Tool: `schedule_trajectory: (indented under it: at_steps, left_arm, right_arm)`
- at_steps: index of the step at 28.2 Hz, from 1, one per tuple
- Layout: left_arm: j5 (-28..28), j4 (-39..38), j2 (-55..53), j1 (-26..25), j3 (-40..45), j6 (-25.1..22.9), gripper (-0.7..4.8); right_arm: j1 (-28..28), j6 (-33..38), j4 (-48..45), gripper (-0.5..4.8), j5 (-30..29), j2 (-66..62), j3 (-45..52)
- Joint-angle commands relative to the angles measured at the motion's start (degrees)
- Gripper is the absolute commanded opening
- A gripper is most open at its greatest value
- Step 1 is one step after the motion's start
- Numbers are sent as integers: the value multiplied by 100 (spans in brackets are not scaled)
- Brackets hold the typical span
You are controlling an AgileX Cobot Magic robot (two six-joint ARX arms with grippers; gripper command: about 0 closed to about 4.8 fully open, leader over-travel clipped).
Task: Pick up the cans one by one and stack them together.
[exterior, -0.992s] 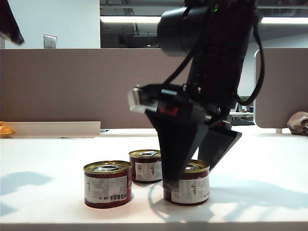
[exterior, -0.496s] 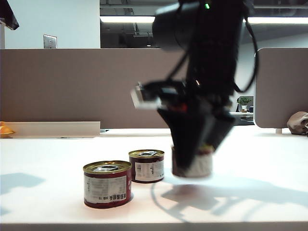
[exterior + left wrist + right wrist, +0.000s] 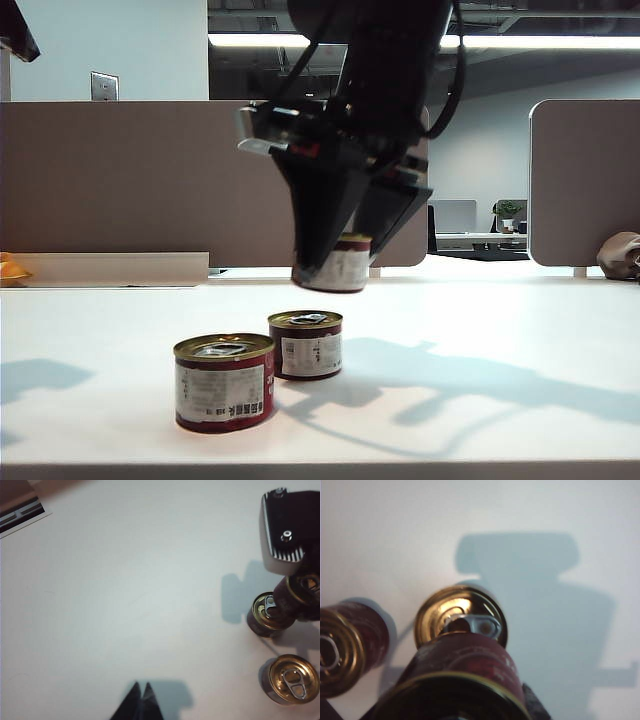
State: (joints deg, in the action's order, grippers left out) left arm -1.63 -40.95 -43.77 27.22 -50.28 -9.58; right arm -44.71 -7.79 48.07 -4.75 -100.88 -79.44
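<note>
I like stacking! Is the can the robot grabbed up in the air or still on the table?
In the air. The right gripper holds the can clear above the table.

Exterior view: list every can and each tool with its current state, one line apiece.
Held can: lifted off the table, gripped by the right tool.
Back can: upright on the table, lid sealed.
Front can: upright on the table, lid sealed.
Right tool: shut on the held can.
Left tool: shut, empty.
</note>
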Motion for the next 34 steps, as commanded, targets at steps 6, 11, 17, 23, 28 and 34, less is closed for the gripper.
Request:
schedule_trajectory:
  at_steps: [6, 11, 17, 23, 28, 34]
  left_arm:
    - [-11, -2, 9, -11, -24, 0, -6]
    - [-13, -48, 9, -11, -24, -4, -6]
    - [-11, -52, 9, -11, -24, -4, -6]
    - [-9, -57, 9, -11, -24, 0, -6]
    - [-9, -61, 9, -11, -24, -2, -6]
    - [-9, -61, 9, -11, -24, -2, -6]
  right_arm:
    - [-57, 50, -323, 200, -269, -422, -293]
    - [-85, 2, -85, 201, 151, -485, -295]
    - [-85, -15, -42, 201, 205, -492, -293]
    - [-85, -15, -168, 200, 205, -520, -293]
    - [-87, -11, -181, 201, 55, -621, -293]
    - [-151, -11, -339, 201, -9, -660, -295]
